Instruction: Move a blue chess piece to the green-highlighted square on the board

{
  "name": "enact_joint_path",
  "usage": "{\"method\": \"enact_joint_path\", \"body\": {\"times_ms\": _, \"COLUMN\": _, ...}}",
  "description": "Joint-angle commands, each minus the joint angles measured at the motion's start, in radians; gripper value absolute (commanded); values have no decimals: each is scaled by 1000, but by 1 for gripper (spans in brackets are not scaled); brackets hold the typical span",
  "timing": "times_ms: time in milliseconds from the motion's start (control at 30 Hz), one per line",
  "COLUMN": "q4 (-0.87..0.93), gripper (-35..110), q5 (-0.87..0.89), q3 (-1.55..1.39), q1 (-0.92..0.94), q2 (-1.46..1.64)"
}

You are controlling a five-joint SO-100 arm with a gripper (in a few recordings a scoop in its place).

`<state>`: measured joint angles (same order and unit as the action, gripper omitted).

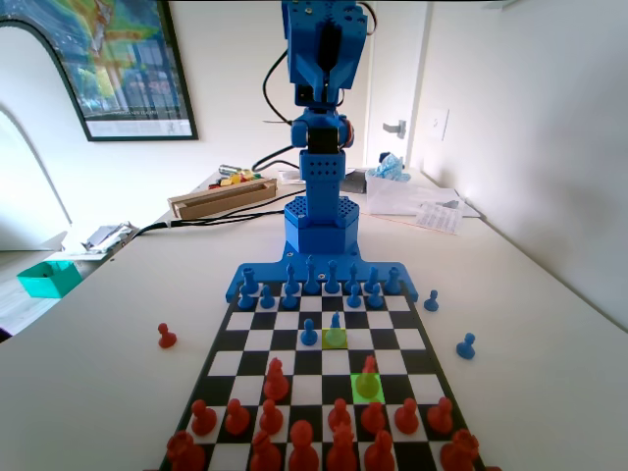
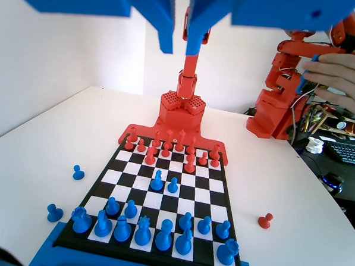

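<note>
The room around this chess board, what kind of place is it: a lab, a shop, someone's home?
Probably a home room or small office used as a hobby workspace. A framed poster hangs on a white wall, loose papers lie on the white table, and a keyboard sits among cables.

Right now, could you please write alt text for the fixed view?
The blue arm's gripper is raised high at the far end of the board. A blue chess piece stands on a yellow-green square; a red piece occupies the green-highlighted square.
</note>
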<state>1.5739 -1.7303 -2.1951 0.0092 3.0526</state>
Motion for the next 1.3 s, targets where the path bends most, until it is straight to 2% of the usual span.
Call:
{"method": "enact_joint_path", "body": {"times_ms": 0, "q4": 0, "gripper": 3, "q5": -6, "q3": 15, "q1": 2, "q2": 0}}
{"method": "enact_joint_path", "body": {"times_ms": 133, "q4": 18, "gripper": 1, "q5": 61, "q3": 75, "q1": -17, "q2": -52}}
{"method": "enact_joint_path", "body": {"times_ms": 367, "q4": 83, "gripper": 1, "q5": 249, "q3": 341, "q1": -49, "q2": -299}}
{"method": "enact_joint_path", "body": {"times_ms": 600, "q4": 87, "gripper": 1, "q5": 379, "q3": 469, "q1": -48, "q2": -583}}
{"method": "enact_joint_path", "body": {"times_ms": 1033, "q4": -135, "gripper": 3, "q5": 569, "q3": 446, "q1": -23, "q2": -1031}}
{"method": "enact_joint_path", "body": {"times_ms": 1267, "q4": -225, "gripper": 4, "q5": 650, "q3": 549, "q1": -38, "q2": -1301}}
